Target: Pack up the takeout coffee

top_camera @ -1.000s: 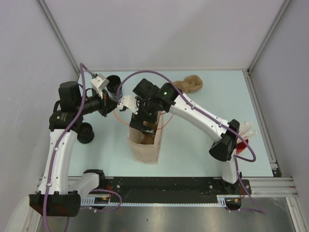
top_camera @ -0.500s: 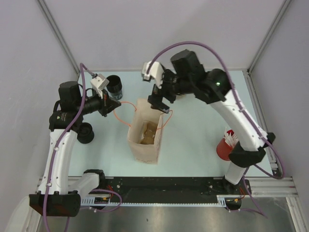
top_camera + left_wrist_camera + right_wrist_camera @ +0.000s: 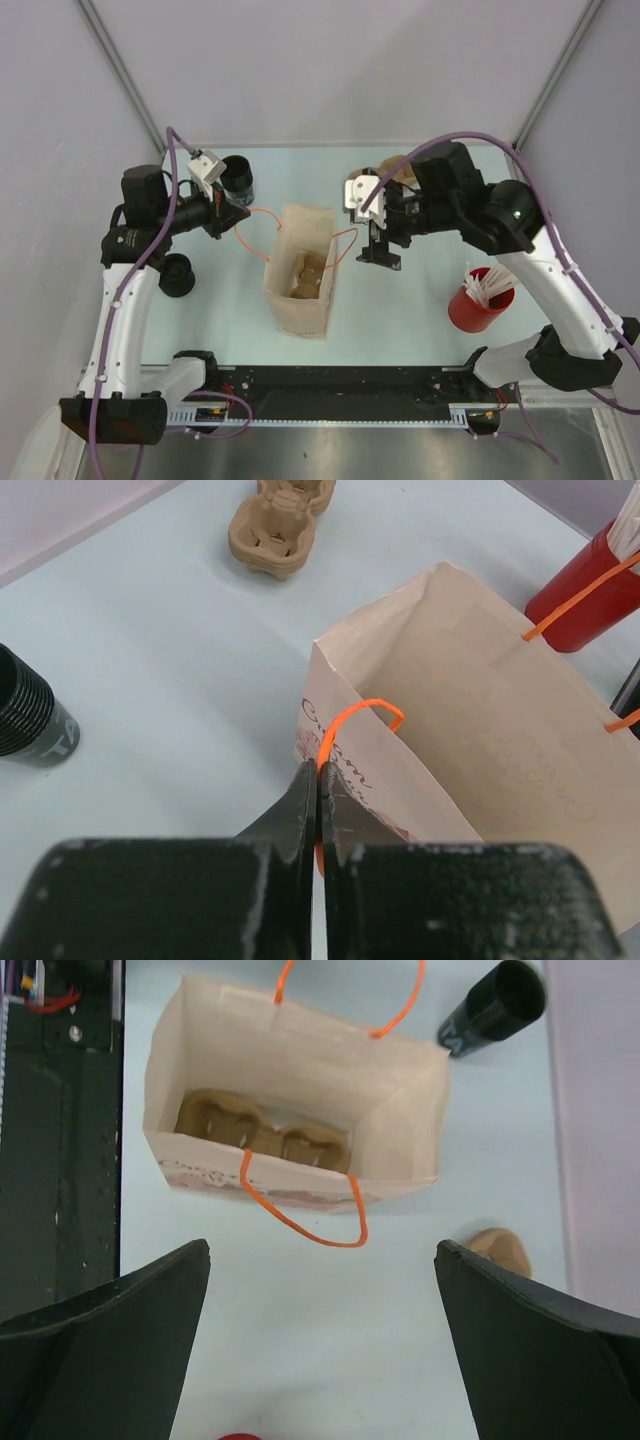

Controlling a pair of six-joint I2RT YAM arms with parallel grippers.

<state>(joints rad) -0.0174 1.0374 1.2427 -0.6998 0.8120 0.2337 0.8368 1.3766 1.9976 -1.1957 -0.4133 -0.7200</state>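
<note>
Saw a smooth, pale blue-green table point(image 3: 420, 330) boxed in by plain grey-lilac walls point(image 3: 330, 70), with bare metal posts point(image 3: 558, 75) running up the corners and a black rail point(image 3: 340, 385) along the near edge. Found the brown paper bag point(image 3: 298, 305) upright and open-mouthed near the middle of the table, slightly left of centre, with a moulded cup carrier point(image 3: 262, 1132) lying on its bottom. Noted the left gripper point(image 3: 318, 780) pinched tight on the bag's orange handle point(image 3: 352, 712) at the left side, the loop stretched out away from the bag. Noted the right gripper point(image 3: 322, 1260) spread wide and holding nothing, hovering above bare table just right of the bag, clear of the other orange loop point(image 3: 305, 1215). Made out a second carrier point(image 3: 280, 525) of the same brown pulp on the far part of the table, partly hidden behind the right arm in the overhead view. Spotted a black cup point(image 3: 238, 180) standing at the far left, near the left gripper, and a dark round object point(image 3: 177, 273) lower down beside the left arm, too unclear to name. Spotted a red cup point(image 3: 472, 310) of white sticks point(image 3: 492, 285) at the right, well apart from the bag.
</note>
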